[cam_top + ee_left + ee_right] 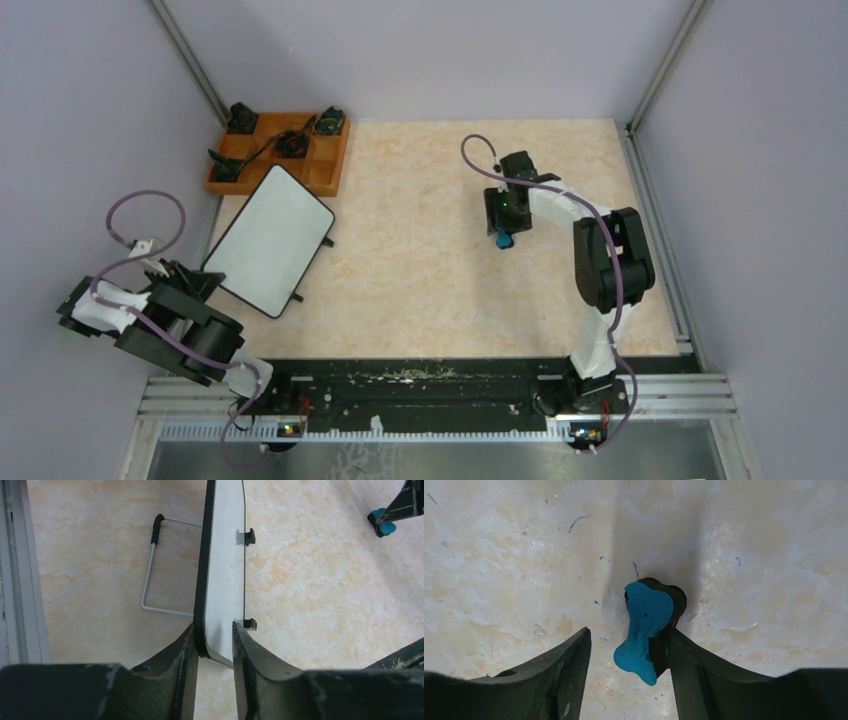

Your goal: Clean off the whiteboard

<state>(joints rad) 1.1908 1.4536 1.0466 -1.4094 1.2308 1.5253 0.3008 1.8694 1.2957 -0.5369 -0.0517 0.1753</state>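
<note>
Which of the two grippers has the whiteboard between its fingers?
The left gripper: a corner of the whiteboard sits between its fingers. The right gripper has only a blue eraser against one finger.

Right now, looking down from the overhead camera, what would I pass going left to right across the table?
left gripper → whiteboard → right gripper with a blue pad at its tip → right arm. The orange tray overlaps the whiteboard, so it is left out.
</note>
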